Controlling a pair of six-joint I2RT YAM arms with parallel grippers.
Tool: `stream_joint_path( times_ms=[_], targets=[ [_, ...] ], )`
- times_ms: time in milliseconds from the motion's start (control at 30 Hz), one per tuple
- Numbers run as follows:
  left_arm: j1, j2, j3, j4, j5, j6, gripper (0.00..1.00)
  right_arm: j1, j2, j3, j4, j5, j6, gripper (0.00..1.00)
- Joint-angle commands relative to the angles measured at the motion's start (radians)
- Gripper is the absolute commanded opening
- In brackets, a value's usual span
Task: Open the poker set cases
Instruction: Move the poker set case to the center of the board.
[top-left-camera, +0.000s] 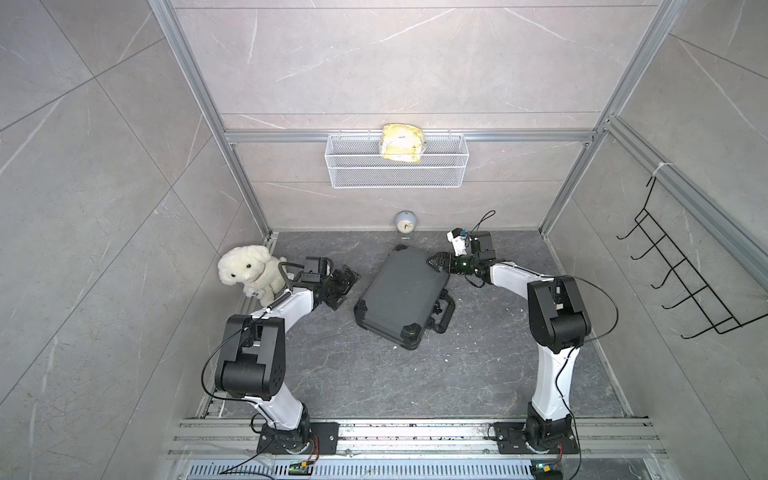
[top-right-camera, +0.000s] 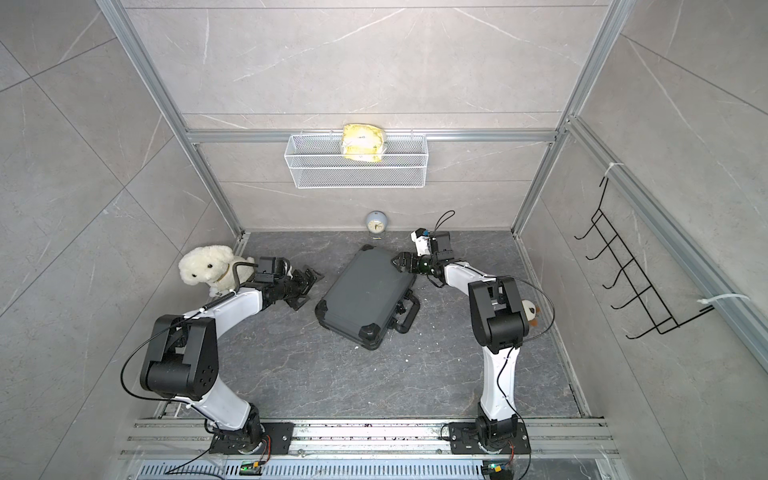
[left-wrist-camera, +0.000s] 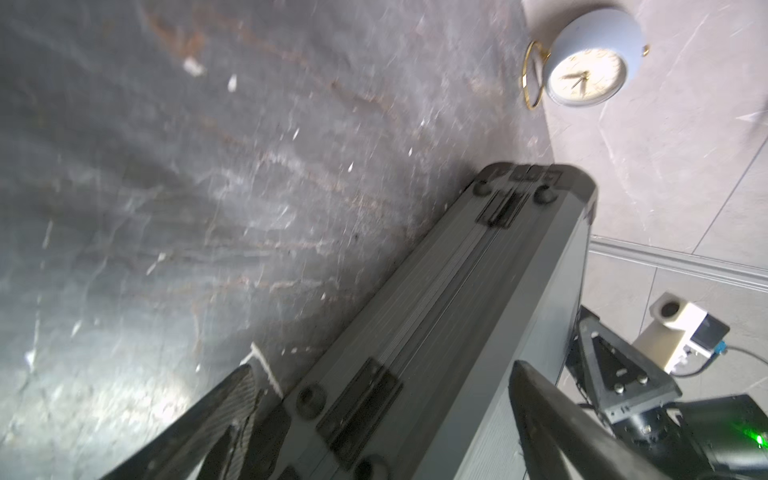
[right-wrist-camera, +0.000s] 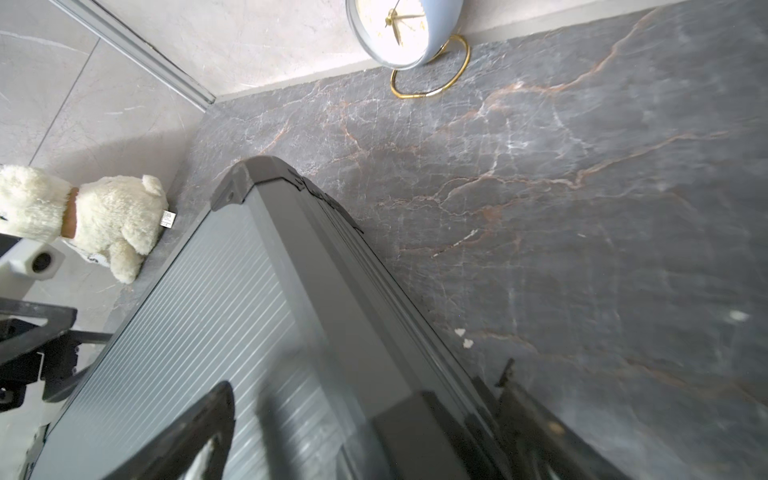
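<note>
A white plush dog (top-left-camera: 249, 274) sits behind the left fingers (left-wrist-camera: 548, 419), close against that arm. A wide swing back could, I judge, knock it over. The left fingers are spread and grasp nothing. In both top views they stand just short of the poker set case (top-left-camera: 399, 286), which lies shut and skewed on the tabletop (top-left-camera: 478, 365) between the two sets of fingers. The side with the hinges (left-wrist-camera: 359, 401) faces the left fingers. That is the first risk: a rising lid pivots toward them and may strike them or be stopped short.

The handle (top-left-camera: 448, 311) is on the opposite long side, nearer the right fingers (right-wrist-camera: 195, 419). These are also spread wide and straddle the case's edge near its far corner, one over the ribbed lid and one beside the wall. I cannot tell whether they touch it. Dark fittings beside the handle look like latches, and I cannot tell whether they are undone. If they are fastened, prying at the corner would lift or drag the whole case, perhaps toward the clock (top-left-camera: 404, 224) just beyond the right fingers. A hold so far off centre could also slip and drop the lid.

The dog's small tag (right-wrist-camera: 168, 218) carries print too small to read, and the clock's numerals are blurred. The yellow packet (top-left-camera: 402, 141) in the wire basket (top-left-camera: 397, 178) shows dark marks I cannot read. No brand shows on the case.
</note>
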Motion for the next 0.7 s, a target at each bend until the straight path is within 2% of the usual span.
stream_joint_path(
  times_ms=[0,233,433,500,667],
  targets=[
    [0.001,0.004,0.030,0.012,-0.011,0.053,0.95,0.150,-0.046,-0.065,-0.171,-0.249,0.091,0.98],
    [0.025,-0.125,0.056,-0.337,-0.123,0.154,0.96,0.185,-0.048,-0.072,-0.165,-0.266,0.106,0.97],
    [0.059,-0.300,-0.019,-0.613,-0.272,0.178,0.99,0.212,-0.041,-0.096,-0.153,-0.164,0.114,0.98],
    [0.074,-0.366,-0.053,-0.654,-0.273,0.149,1.00,0.205,-0.030,-0.089,-0.153,-0.149,0.117,0.98],
    [0.074,-0.538,-0.190,-0.642,-0.155,0.080,0.99,0.177,-0.009,-0.060,-0.163,-0.152,0.119,0.98]
  ],
)
